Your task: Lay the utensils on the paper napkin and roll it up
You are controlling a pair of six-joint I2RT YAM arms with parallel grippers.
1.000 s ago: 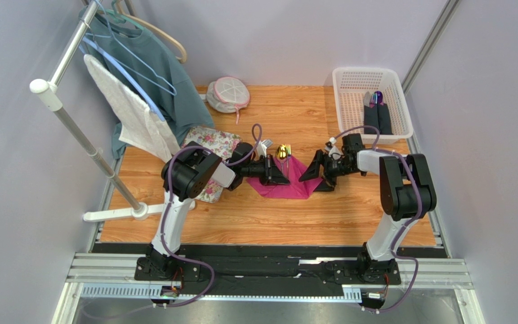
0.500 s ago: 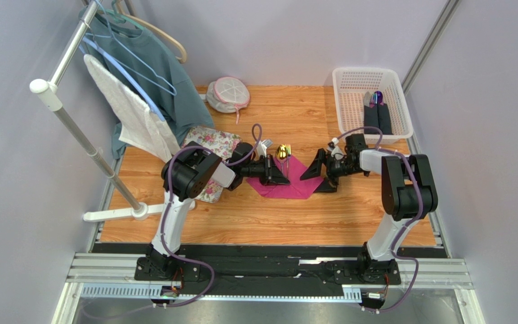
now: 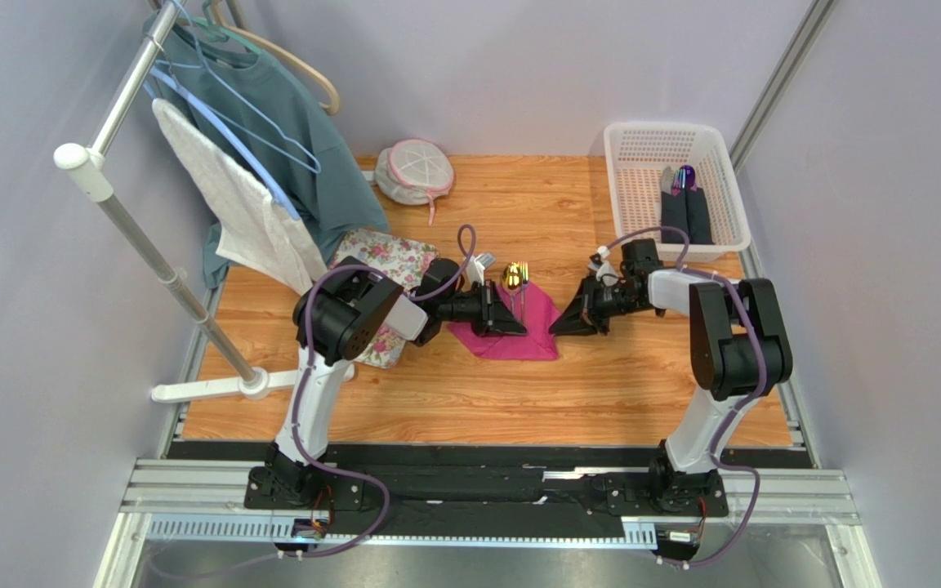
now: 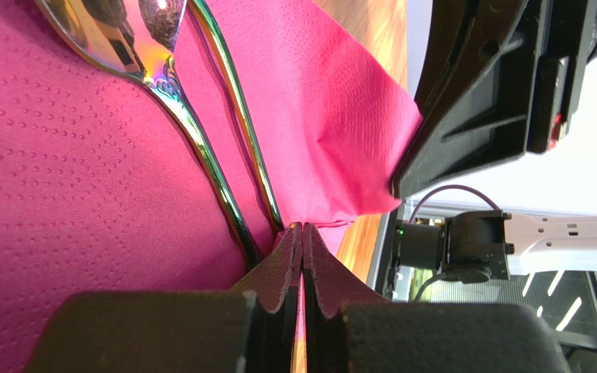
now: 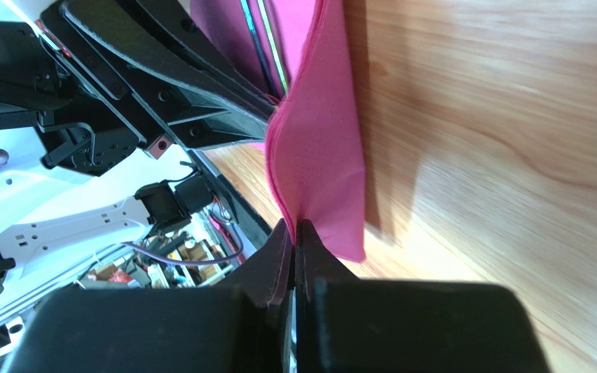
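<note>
The magenta paper napkin [image 3: 534,331] lies mid-table with the gold utensils [image 3: 514,275] on it. In the left wrist view the spoon [image 4: 115,31] and a second thin handle [image 4: 235,93] rest side by side on the napkin [image 4: 60,171]. My left gripper [image 3: 520,326] [image 4: 302,227] is shut, its tips at the handle ends with a pink fold pinched between them. My right gripper [image 3: 557,326] [image 5: 295,225] is shut on the napkin's right edge [image 5: 317,155], which rises off the wood into its jaws. The two grippers face each other, close together.
A white basket [image 3: 635,141] at the back right holds dark items with a purple tip [image 3: 684,202]. A floral cloth [image 3: 383,257] lies under the left arm's wrist. A clothes rack [image 3: 132,233] with a towel and shirt stands far left. A round cap [image 3: 414,169] sits behind.
My right gripper was open beside the napkin's right corner; it has closed on that edge, which has lifted and folded inward. The left gripper has stayed put.
</note>
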